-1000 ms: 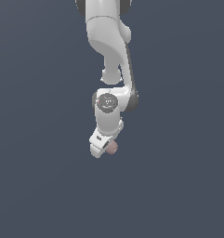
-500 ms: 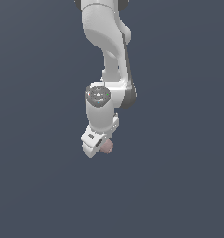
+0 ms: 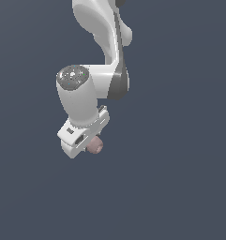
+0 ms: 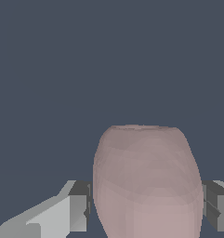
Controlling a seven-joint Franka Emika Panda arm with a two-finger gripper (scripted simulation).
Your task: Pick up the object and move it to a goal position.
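The object (image 3: 95, 146) is a small, dull pinkish-brown, rounded blob. In the exterior view it sticks out just below my white hand, mostly hidden behind it. My gripper (image 3: 92, 144) is shut on it and holds it in the air over the plain grey ground. In the wrist view the object (image 4: 147, 181) fills the space between my two fingers, with one finger (image 4: 78, 205) and the other finger (image 4: 216, 204) pressed against its sides. My gripper (image 4: 148, 207) grips it around its middle.
The white arm (image 3: 102, 42) comes down from the top of the exterior view, bending at a round joint (image 3: 73, 78). Only flat dark grey ground (image 3: 180, 187) shows around it.
The arm has swung toward the exterior view's left and nearer to the camera, carrying the object with it. The hand has lifted slightly. The grip has not changed.
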